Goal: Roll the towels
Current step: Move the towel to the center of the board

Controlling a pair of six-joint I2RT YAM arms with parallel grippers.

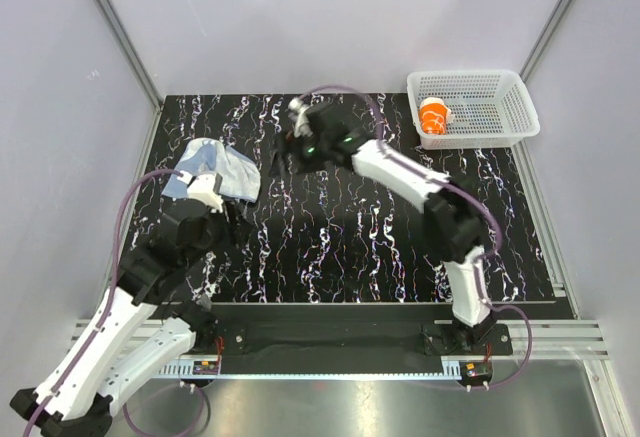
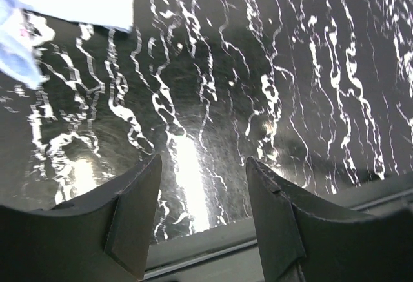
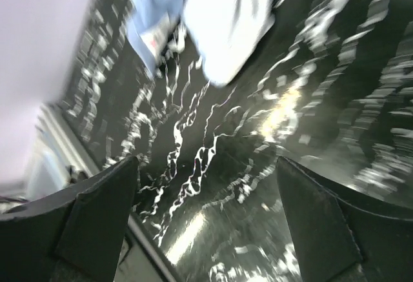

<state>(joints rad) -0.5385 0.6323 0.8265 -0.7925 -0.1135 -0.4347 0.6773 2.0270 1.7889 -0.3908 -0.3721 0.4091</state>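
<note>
Bases of both arms sit at near edge of black white-veined tabletop (image 1: 330,257). L arm (image 1: 120,307) leans fwd-left. L gripper (image 2: 203,211) hangs over bare tabletop, fingers spread, nothing btwn them. Just beyond it, on far-left part of table, lies blue-grey towel (image 1: 215,169): loose and crumpled, pale blue w/ white areas, not rolled. In left wrist view its edge shows top-left, apart from the fingers. R arm (image 1: 400,172) stretches from right base toward centre-far of table. R gripper (image 3: 206,221) is also spread wide and empty, tilted over tabletop just right of that towel. Right wrist view is blurred; towel sits at top of frame, clear of the fingertips. Farthest, at far-right corner: white mesh basket (image 1: 480,140) w/ orange towel (image 1: 434,117) inside its left end, rolled up, white print showing. The 2 towels lie well apart.
</note>
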